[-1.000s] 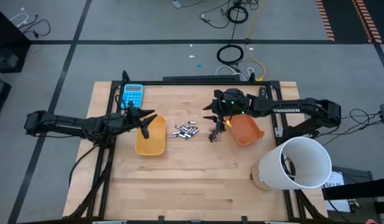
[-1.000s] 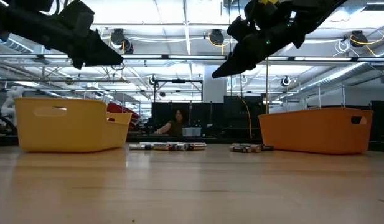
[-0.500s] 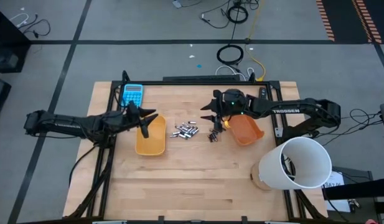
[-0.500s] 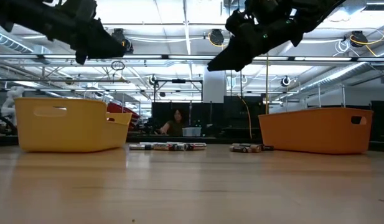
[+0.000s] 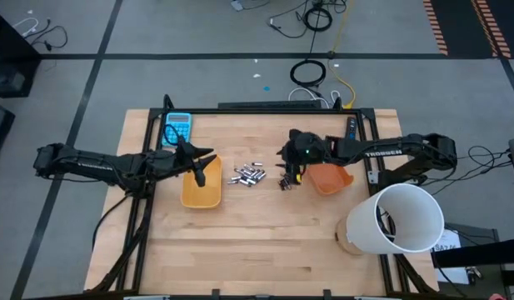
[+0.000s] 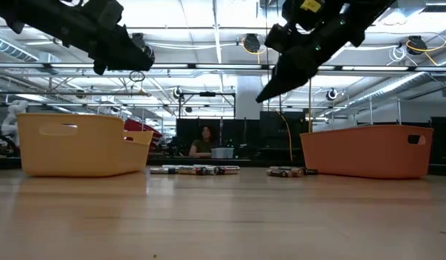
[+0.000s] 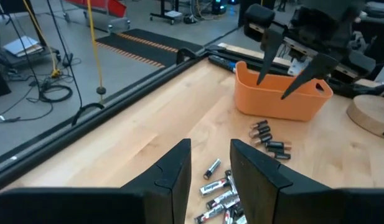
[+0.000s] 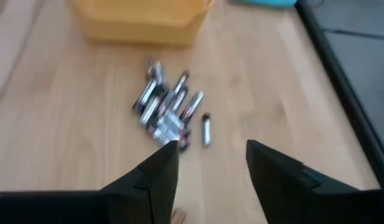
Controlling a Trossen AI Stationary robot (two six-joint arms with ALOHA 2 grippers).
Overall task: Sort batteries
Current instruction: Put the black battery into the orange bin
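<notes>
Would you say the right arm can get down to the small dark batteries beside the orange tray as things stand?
Probably yes. The right gripper hangs open almost over the dark batteries, which lie loose on bare table just off the orange tray; nothing stands between them.

Matt pale wood table (image 5: 265, 225), seemingly smooth plastic trays (image 5: 202, 191), shiny metallic batteries (image 5: 248, 175).

Blurred batteries (image 8: 168, 111); yellow tray (image 8: 139, 20) cut off at edge.
</notes>
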